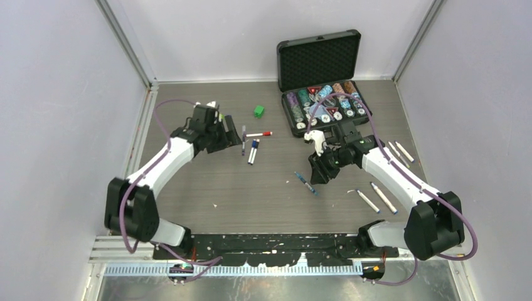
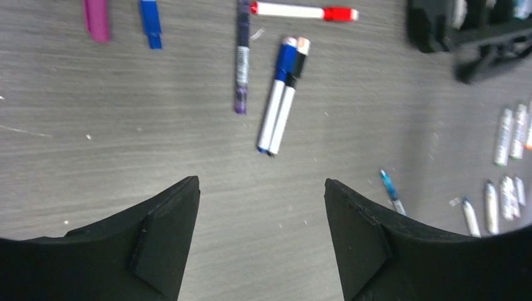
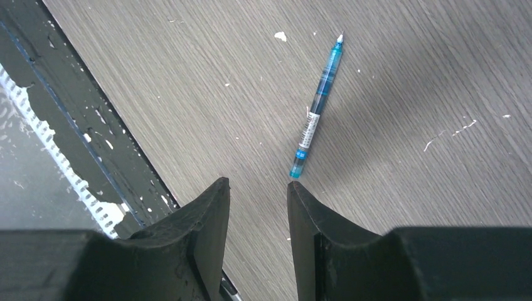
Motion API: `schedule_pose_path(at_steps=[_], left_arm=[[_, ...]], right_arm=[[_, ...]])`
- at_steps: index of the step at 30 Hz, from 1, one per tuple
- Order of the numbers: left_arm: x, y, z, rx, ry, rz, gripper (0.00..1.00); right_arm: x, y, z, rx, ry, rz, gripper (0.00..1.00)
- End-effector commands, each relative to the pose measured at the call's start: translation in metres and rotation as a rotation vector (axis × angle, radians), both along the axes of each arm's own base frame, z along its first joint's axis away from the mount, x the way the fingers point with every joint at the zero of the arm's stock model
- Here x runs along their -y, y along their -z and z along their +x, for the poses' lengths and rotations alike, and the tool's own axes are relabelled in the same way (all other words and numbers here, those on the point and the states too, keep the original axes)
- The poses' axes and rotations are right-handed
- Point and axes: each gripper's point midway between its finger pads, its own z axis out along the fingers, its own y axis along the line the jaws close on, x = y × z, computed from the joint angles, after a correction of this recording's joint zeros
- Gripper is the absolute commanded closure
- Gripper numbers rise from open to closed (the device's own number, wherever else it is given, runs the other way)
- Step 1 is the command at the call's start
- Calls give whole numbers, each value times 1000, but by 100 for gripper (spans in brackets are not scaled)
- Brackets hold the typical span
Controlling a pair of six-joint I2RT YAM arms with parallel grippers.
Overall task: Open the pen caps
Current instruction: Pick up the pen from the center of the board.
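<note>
My left gripper (image 1: 231, 137) (image 2: 261, 188) hangs open over bare table, nothing between its fingers. Ahead of it lie a purple pen (image 2: 241, 63) (image 1: 243, 139), a red-capped pen (image 2: 301, 10) (image 1: 259, 134), and a blue-capped pen (image 2: 274, 94) touching a black-capped pen (image 2: 288, 100) (image 1: 253, 151). Two loose pen caps, one magenta (image 2: 96, 19) and one blue (image 2: 150, 22), lie at the far left. My right gripper (image 1: 318, 174) (image 3: 258, 185) is open and empty. Its right fingertip sits just short of the end of a teal pen (image 3: 317, 106) (image 1: 305, 182).
An open black case (image 1: 320, 59) of poker chips stands at the back right, with a green cube (image 1: 259, 111) to its left. Several uncapped white pens (image 1: 376, 199) (image 2: 508, 128) lie at the right. The table's near edge rail (image 3: 75, 125) runs beside my right gripper.
</note>
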Motion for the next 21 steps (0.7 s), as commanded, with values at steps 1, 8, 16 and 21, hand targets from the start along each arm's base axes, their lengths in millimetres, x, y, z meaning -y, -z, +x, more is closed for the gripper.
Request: schedule_pose_path(at_steps=[1,8,16,21], left_arm=[[-9,14,31,-27,-65,208,28],[14,40,69,-72,10,359,47],[24,72,95,-129,83,502,56],[26,89,99,-152,102,525,59]], right_arm=[[-3,-21,7,71,-18,40,56],[-1,-18,7,66,-23,27,56],[0,-15,7,58,-25,17,56],[0,-13,7,49,-27,13,56]])
